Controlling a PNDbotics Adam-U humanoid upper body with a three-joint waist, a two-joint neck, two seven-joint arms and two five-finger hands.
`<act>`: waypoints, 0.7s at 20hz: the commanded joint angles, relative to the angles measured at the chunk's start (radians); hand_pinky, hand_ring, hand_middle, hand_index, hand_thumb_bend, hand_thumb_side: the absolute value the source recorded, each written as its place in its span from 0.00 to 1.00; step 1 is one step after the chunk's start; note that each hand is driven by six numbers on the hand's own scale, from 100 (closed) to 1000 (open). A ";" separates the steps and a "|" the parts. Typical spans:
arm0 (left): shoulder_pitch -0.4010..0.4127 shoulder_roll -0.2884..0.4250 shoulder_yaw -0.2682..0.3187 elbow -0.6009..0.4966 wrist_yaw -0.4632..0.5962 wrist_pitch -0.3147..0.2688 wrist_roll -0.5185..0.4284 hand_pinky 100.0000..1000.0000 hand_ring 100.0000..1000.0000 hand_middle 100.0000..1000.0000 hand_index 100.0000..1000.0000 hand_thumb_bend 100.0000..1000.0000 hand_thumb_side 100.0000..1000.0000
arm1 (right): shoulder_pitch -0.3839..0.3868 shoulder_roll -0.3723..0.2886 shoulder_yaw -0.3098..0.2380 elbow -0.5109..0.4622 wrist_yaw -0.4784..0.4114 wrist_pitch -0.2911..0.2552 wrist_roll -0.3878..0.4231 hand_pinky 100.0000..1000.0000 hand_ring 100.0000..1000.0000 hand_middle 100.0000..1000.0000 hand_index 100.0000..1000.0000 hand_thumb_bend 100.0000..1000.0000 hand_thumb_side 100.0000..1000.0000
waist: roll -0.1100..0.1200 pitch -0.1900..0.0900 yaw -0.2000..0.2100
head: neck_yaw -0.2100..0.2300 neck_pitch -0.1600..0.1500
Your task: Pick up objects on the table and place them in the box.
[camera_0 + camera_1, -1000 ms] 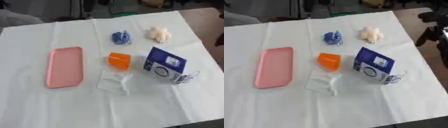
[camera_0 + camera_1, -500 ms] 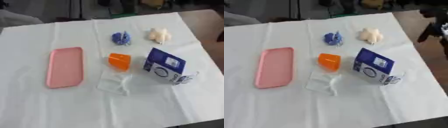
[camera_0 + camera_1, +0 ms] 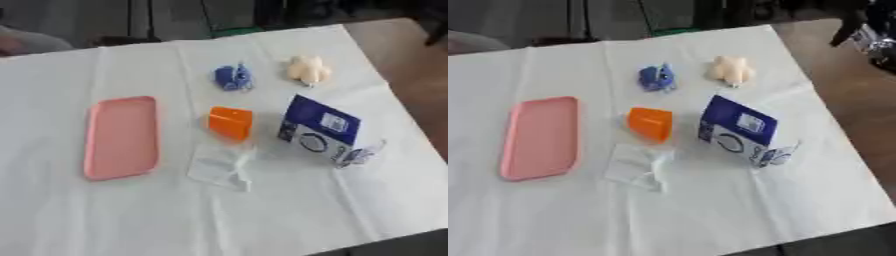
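Observation:
On the white tablecloth lie a flat pink tray, an orange cup on its side, a small blue toy and a cream soft toy. A blue and white box stands tilted at the right, with a clear flap at its lower end. A crumpled clear plastic wrap lies below the cup. My right hand shows as a dark shape at the upper right corner, off the table and apart from every object. Its shape is too blurred to read. My left hand is out of sight.
The table's right edge borders brown floor. Dark chair or stand legs rise behind the far edge. White cloth stretches along the near side below the objects.
My right arm has drawn back up toward the upper right corner. The objects on the cloth lie where they were.

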 commanded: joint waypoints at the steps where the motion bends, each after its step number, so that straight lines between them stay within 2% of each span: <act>1: -0.005 0.027 -0.005 -0.010 0.003 -0.002 -0.007 0.59 0.58 0.66 0.81 0.08 0.89 | -0.039 -0.042 0.028 0.076 0.057 -0.047 0.045 0.58 0.51 0.88 0.82 0.12 0.68 | -0.003 -0.014 0.002 | -0.007 0.004; 3: -0.007 0.026 -0.008 -0.009 0.004 -0.002 -0.011 0.59 0.58 0.66 0.81 0.08 0.89 | -0.067 -0.032 0.053 0.125 0.088 -0.078 0.076 0.61 0.55 0.89 0.83 0.19 0.70 | -0.003 -0.014 0.004 | -0.012 0.004; 4: -0.007 0.025 -0.009 -0.009 0.005 -0.002 -0.013 0.59 0.58 0.66 0.81 0.08 0.89 | -0.082 -0.026 0.068 0.149 0.104 -0.092 0.092 0.61 0.55 0.89 0.83 0.19 0.70 | -0.002 -0.015 0.004 | -0.013 0.004; 5: -0.008 0.025 -0.011 -0.009 0.005 -0.003 -0.015 0.59 0.58 0.67 0.82 0.08 0.89 | -0.096 -0.023 0.083 0.172 0.119 -0.105 0.107 0.66 0.60 0.90 0.85 0.28 0.71 | -0.001 -0.015 0.006 | -0.017 0.004; 8: -0.005 0.024 -0.012 -0.009 0.006 -0.004 -0.019 0.59 0.58 0.67 0.82 0.08 0.89 | -0.134 -0.017 0.122 0.224 0.167 -0.141 0.155 0.68 0.64 0.91 0.87 0.32 0.73 | 0.003 -0.015 0.007 | -0.025 0.004; 9: -0.005 0.024 -0.012 -0.009 0.006 -0.004 -0.019 0.59 0.58 0.67 0.82 0.08 0.89 | -0.143 -0.013 0.126 0.236 0.183 -0.149 0.171 0.70 0.66 0.91 0.87 0.36 0.73 | 0.003 -0.016 0.007 | -0.026 0.004; 12: -0.005 0.023 -0.012 -0.008 0.007 -0.004 -0.021 0.59 0.58 0.67 0.82 0.08 0.89 | -0.162 0.002 0.125 0.261 0.233 -0.164 0.209 0.70 0.67 0.91 0.88 0.39 0.74 | 0.004 -0.016 0.006 | -0.027 0.004; 13: -0.005 0.023 -0.013 -0.008 0.007 -0.004 -0.022 0.59 0.58 0.67 0.82 0.08 0.89 | -0.166 0.007 0.128 0.267 0.250 -0.167 0.215 0.72 0.70 0.91 0.88 0.47 0.76 | 0.004 -0.016 0.006 | -0.028 0.004; 14: -0.004 0.023 -0.014 -0.008 0.007 -0.004 -0.023 0.59 0.58 0.67 0.82 0.08 0.89 | -0.171 0.011 0.132 0.273 0.266 -0.170 0.218 0.72 0.70 0.91 0.88 0.47 0.76 | 0.004 -0.017 0.006 | -0.028 0.004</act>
